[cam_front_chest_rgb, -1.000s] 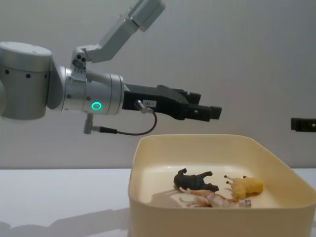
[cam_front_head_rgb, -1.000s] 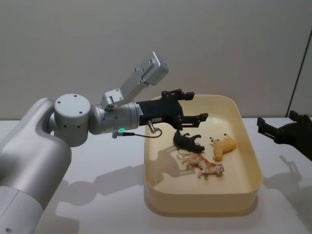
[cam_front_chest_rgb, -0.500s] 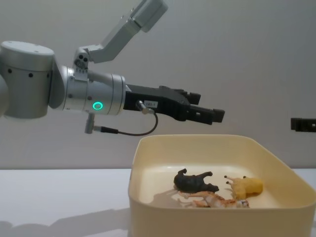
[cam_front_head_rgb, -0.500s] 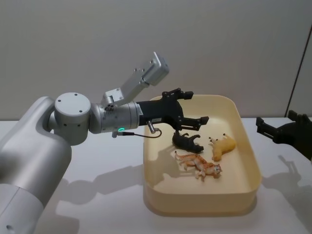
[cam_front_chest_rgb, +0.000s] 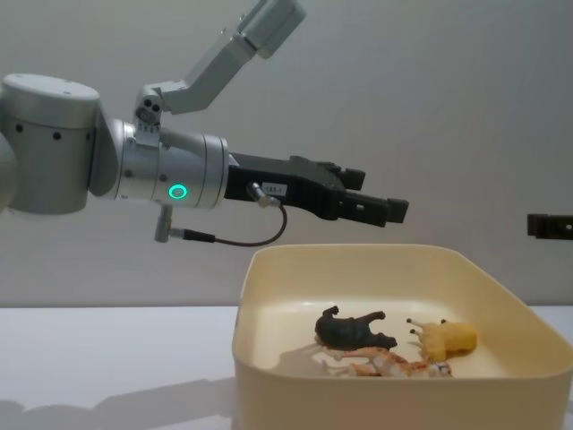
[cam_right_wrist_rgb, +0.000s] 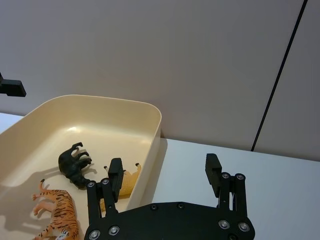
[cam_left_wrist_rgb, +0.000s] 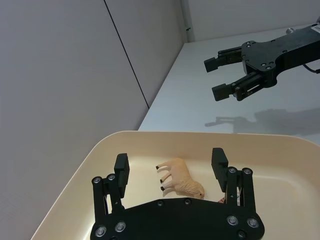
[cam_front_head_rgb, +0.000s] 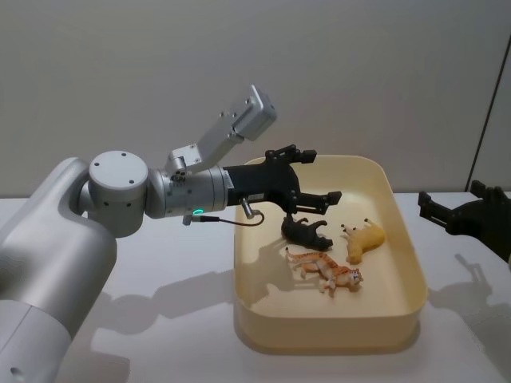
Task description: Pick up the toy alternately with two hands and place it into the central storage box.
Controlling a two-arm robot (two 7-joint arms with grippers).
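The cream-yellow central storage box stands on the white table. Three toy animals lie on its floor: a black one, a yellow one and a striped orange tiger. My left gripper hangs open and empty above the box's far left part, over the black toy. In the left wrist view its fingers frame the yellow toy below. My right gripper is open and empty, held off the table to the right of the box. The chest view shows the left gripper well above the rim.
White table surface lies free to the left and right of the box. A grey wall stands close behind, with a dark vertical seam at the far right.
The tiger has slid slightly left and settled on the box floor. My left gripper has stayed open above the box, drifting only a little. The right gripper has held still.
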